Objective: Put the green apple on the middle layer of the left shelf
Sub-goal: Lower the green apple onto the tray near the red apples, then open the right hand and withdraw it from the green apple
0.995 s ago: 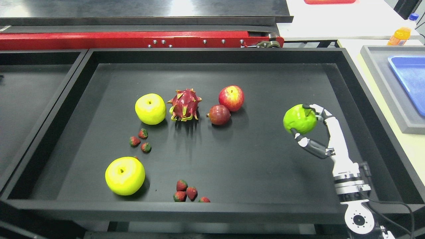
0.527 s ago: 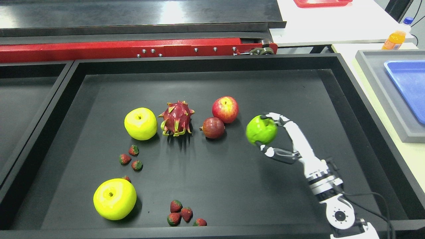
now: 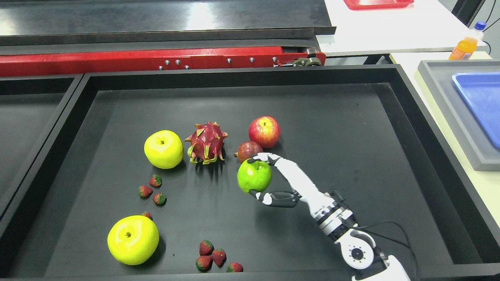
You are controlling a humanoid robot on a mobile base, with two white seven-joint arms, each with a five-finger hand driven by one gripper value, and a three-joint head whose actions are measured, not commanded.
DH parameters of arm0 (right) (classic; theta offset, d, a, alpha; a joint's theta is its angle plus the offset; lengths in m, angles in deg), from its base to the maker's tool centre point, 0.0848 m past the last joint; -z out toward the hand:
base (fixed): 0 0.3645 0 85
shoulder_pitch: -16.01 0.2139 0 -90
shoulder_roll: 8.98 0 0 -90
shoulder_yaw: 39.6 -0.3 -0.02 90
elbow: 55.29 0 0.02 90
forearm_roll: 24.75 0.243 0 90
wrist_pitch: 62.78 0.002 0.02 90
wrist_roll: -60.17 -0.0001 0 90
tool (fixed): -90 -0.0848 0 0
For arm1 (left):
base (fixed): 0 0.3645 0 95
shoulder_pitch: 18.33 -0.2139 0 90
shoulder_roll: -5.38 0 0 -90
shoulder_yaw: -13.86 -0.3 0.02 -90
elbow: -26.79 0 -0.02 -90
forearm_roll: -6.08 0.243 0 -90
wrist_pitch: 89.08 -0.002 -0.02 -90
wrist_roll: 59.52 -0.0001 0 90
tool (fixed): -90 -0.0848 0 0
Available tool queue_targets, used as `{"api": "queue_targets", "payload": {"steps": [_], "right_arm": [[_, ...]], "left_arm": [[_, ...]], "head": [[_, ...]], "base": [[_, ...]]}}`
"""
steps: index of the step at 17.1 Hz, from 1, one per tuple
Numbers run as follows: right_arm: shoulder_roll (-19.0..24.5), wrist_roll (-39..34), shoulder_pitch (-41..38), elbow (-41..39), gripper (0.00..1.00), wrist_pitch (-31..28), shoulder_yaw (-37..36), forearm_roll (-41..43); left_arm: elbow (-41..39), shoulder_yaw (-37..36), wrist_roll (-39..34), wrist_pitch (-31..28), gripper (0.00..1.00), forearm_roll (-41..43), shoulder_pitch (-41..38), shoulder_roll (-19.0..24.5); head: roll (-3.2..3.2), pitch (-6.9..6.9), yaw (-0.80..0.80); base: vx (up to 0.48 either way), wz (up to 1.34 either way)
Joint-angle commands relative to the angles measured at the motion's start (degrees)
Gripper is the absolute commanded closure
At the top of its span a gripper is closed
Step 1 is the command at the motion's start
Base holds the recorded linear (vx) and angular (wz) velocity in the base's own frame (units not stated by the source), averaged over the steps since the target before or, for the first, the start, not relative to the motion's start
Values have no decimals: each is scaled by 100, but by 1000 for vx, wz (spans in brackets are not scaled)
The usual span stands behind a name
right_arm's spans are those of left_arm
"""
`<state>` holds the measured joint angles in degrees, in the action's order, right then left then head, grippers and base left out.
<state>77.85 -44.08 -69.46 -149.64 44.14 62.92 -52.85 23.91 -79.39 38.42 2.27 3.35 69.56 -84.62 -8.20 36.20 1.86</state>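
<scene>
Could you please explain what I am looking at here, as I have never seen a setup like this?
This picture comes from a camera on a humanoid robot's head, looking down at a big black tray. The white jointed arm entering from the lower right ends in the right robot hand, which has fingers like a person's. Those fingers are closed around a green apple, the fruit it is meant to put on a shelf; no shelf shows here. The left arm is out of view. Lying in the tray are two yellow apples, a dragon fruit, a red apple, a dark red fruit and several small strawberries. Off to the right are a blue tray and an orange drink bottle.
</scene>
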Motion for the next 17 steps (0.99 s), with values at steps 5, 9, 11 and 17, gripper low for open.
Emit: {"api": "queue_targets", "payload": {"steps": [5,9,11,17], "right_arm": [[217,-246,454,725,0,-215,647,147],[217,-158,295,445,0,-153,17,183],[217,-10,294,374,0,-180,-562,348],[217,677,-380,382,0,-337,-1901,2666]], "left_arm": [[-1,0,-4,6,0,0,1,100],[-1,0,5,6,0,0,1,100],[-1,0,5,6,0,0,1,100],[8,0,5,6,0,0,1,100]], "head": [[0,0,0],[0,0,0],[0,0,0],[0,0,0]], "base": [[0,0],[0,3],[0,0],[0,0]]}}
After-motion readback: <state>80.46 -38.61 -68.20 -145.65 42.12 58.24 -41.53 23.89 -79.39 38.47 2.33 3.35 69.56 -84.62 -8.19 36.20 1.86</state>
